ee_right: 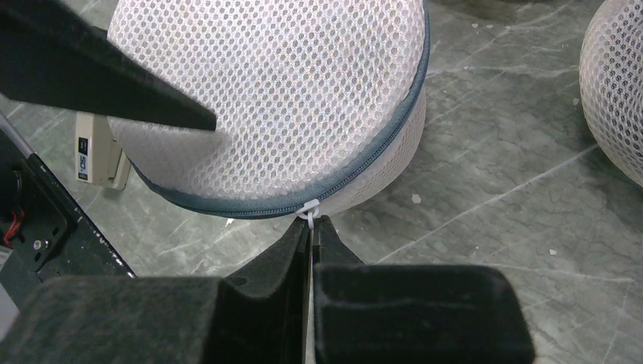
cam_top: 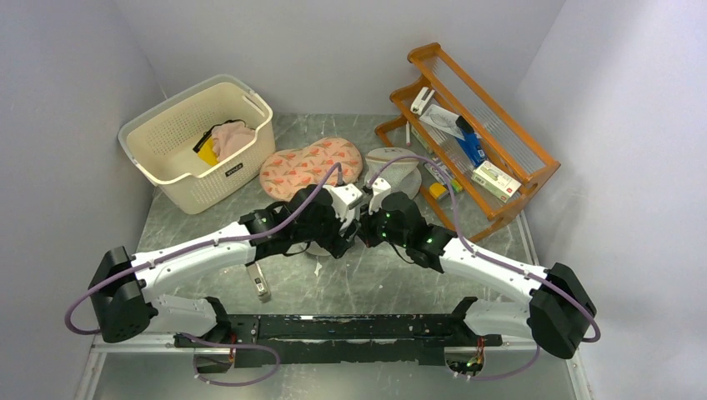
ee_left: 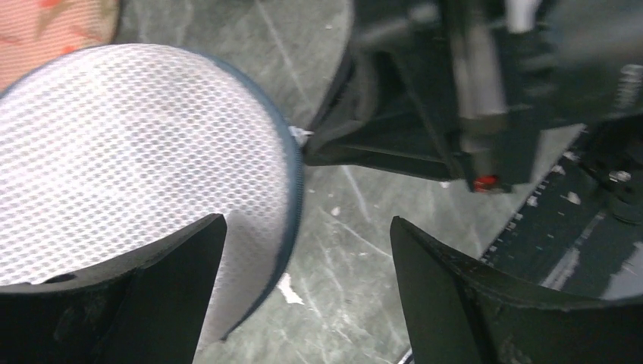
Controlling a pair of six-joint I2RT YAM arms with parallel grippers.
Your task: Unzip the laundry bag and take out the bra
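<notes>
The bag [ee_right: 265, 91] stands on the table [ee_right: 493, 174] at mid-table, between the two wrists and mostly hidden under them from above. It is round, so it has no long side. Its flat top faces up with a small tilt. The zip [ee_right: 379, 144] runs around the top edge and looks closed. The pull [ee_right: 308, 208] points to the right gripper [ee_right: 312, 224], whose fingers are pressed together and pinch it.

The left gripper [ee_left: 307, 227] has its fingers spread wide. One finger [ee_left: 167, 265] is over the bag's top and the other is beside the bag, over the table.

There is bare table between the bag and a second mesh bag [ee_right: 614, 91]. A small beige device [ee_right: 95, 152] lies close on the other side.

Farther back, a cream basket [cam_top: 167, 179] holds pink, yellow and black cloth. A wooden rack [cam_top: 534, 162] holds small boxes and packets.
</notes>
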